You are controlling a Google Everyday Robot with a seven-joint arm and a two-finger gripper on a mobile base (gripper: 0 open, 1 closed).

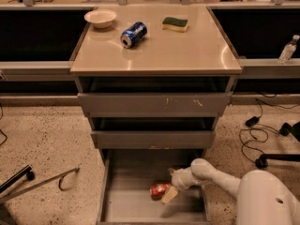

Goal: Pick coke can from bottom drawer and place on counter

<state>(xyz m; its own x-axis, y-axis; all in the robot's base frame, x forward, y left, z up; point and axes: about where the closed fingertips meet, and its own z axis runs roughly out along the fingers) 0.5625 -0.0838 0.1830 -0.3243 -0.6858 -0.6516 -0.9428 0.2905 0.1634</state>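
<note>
The coke can point(159, 190) lies on its side on the grey floor of the bottom drawer point(126, 205), which is pulled out. My gripper point(170, 184) is down inside the drawer at the can's right end, open, with one beige finger point(169, 194) touching or nearly touching the can. My white arm point(220, 179) reaches in from the lower right. The beige counter point(187, 48) tops the cabinet.
On the counter are a blue can point(133, 33) on its side, a white bowl point(100, 18) at the back left and a green sponge point(175, 23). The two upper drawers point(150, 104) are slightly open. Cables point(262, 125) lie on the floor at the right, and a metal bar point(42, 182) at the left.
</note>
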